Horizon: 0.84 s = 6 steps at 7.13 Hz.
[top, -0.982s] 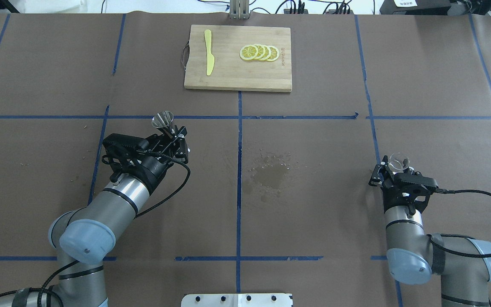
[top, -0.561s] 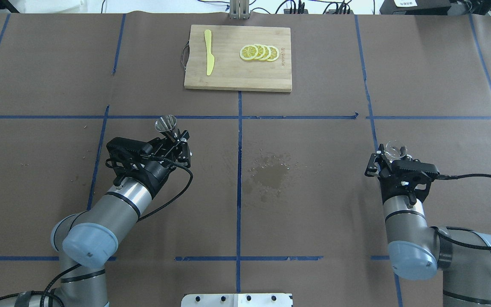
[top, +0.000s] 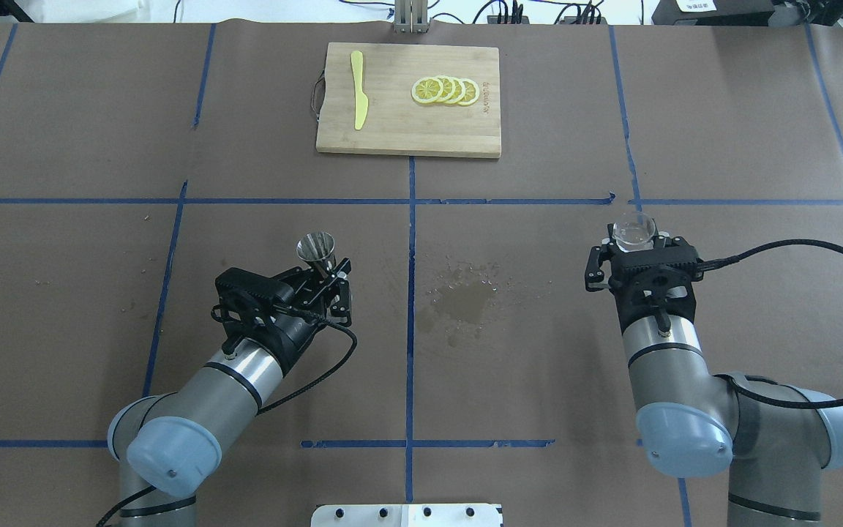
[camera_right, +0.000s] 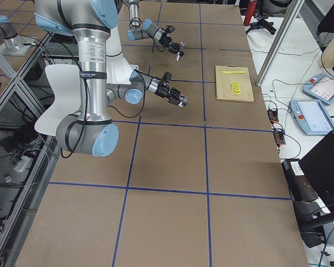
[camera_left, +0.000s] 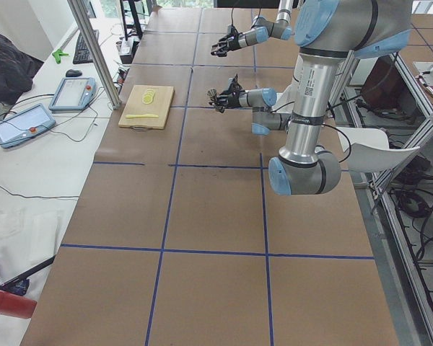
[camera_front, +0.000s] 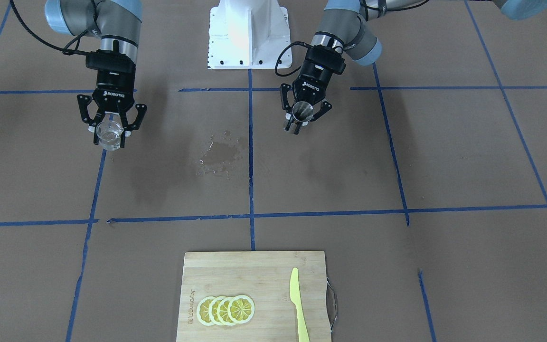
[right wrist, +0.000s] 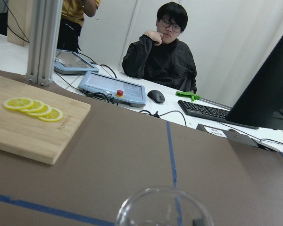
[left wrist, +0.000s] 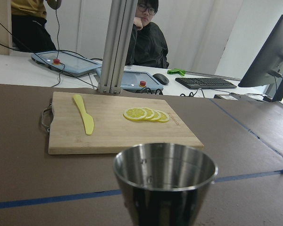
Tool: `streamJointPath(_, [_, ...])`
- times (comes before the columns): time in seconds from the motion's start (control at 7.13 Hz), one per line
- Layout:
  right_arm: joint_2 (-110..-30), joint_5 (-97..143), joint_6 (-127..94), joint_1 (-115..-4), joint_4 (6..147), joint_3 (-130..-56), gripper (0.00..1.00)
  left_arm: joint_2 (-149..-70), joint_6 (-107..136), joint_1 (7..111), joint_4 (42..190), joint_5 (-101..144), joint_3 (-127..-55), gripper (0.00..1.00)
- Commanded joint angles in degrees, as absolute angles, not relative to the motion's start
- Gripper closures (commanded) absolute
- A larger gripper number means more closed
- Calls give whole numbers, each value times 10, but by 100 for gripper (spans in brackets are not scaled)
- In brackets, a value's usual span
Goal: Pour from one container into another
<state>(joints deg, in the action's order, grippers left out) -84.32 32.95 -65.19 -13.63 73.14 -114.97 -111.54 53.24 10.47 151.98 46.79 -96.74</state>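
Note:
My right gripper (top: pixel 637 247) is shut on the clear glass tumbler (top: pixel 634 230), which it holds upright above the table on the right side. From the front, that glass (camera_front: pixel 109 135) sits between the fingers with a little clear liquid in it. On the left side, my left gripper (top: pixel 328 274) is shut on the waist of the steel jigger (top: pixel 317 249), also upright and off the table. The jigger's open cup (left wrist: pixel 165 179) fills the bottom of the left wrist view. Only the glass rim (right wrist: pixel 163 207) shows in the right wrist view. The two containers are far apart.
A wet patch (top: pixel 464 298) marks the brown paper between the arms. A wooden cutting board (top: pixel 392 135) at the far middle carries lemon slices (top: pixel 445 90) and a yellow knife (top: pixel 358 99). A seated person (right wrist: pixel 162 56) and control tablets are beyond the far edge.
The left gripper carried the jigger right and back toward the robot. The right gripper carried the glass left and farther out, and turned slightly.

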Motion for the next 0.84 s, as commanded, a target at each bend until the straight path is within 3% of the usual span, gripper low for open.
streamJointPath(0.0, [-770,350,-552,-141,732,-1152,100,-1144,481,95,1530,485,-966,100])
streamJointPath(0.7, [-719,357,-428,-144,733,-1142,100,-1209,459,91,1542,520,-910,100])
